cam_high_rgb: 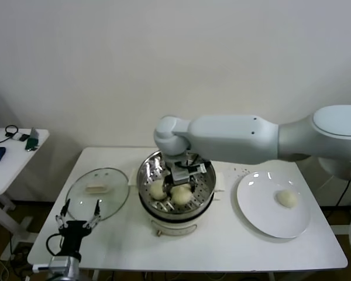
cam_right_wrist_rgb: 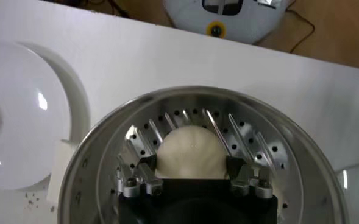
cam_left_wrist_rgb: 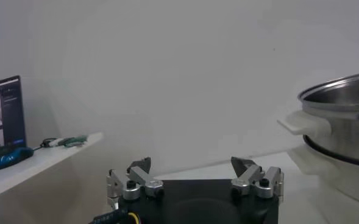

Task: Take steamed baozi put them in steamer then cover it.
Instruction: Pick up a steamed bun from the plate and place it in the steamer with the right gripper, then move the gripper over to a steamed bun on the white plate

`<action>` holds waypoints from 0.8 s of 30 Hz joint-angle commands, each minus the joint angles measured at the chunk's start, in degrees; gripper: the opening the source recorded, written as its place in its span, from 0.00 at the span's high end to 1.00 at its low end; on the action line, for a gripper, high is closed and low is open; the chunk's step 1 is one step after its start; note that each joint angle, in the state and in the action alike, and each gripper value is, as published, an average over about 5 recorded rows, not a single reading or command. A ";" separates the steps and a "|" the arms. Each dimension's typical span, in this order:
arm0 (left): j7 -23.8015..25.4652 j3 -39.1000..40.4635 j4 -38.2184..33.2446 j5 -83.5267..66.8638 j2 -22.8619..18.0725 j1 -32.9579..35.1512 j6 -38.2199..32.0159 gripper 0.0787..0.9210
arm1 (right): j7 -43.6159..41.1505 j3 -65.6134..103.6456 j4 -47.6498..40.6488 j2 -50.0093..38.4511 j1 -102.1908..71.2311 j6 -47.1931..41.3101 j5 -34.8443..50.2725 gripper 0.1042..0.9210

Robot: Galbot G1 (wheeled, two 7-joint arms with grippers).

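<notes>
While my right end effector [cam_right_wrist_rgb: 191,173] sits low inside the round shiny stainless-steel steamer [cam_high_rgb: 206,187], its fingers clamped on a smooth cream-white baozi bun [cam_right_wrist_rgb: 190,152] just over the perforated tray, I'd open only once the bun rests flat, then lift straight up so I don't nudge the two buns [cam_high_rgb: 158,188] lying in the pot. One bun [cam_high_rgb: 287,198] remains on the flat white plate [cam_high_rgb: 257,205] to the right, and the clear glass lid [cam_high_rgb: 98,190] lies on the white table [cam_high_rgb: 222,246] left of the pot. My left end effector [cam_high_rgb: 77,213] waits open near the lid, at the table's front edge.
</notes>
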 commanded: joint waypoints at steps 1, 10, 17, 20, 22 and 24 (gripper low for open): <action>-0.01 -0.08 0.08 -0.02 -0.03 0.00 -0.05 0.12 | -0.91 -1.32 -0.28 1.72 -1.21 0.02 3.01 0.23; -0.04 -0.24 0.07 0.03 -0.48 0.42 -0.26 0.12 | 0.45 -0.92 -0.01 0.86 -1.77 -0.50 0.51 0.14; -0.10 -0.44 0.03 -0.02 -0.51 0.44 -0.34 0.12 | 1.37 1.26 -0.59 -0.27 -0.75 0.32 0.53 0.12; -0.14 -0.36 0.00 -0.03 -0.56 0.45 -0.37 0.12 | 1.78 3.21 -0.86 -1.95 0.61 0.62 0.51 0.12; -0.17 -0.26 -0.05 -0.01 -0.58 0.46 -0.39 0.12 | 2.02 4.55 -0.81 -3.92 1.82 0.39 0.67 0.12; -0.20 -0.15 -0.13 0.00 -0.55 0.44 -0.40 0.12 | 2.29 5.75 -0.46 -6.97 3.19 -0.39 0.85 0.12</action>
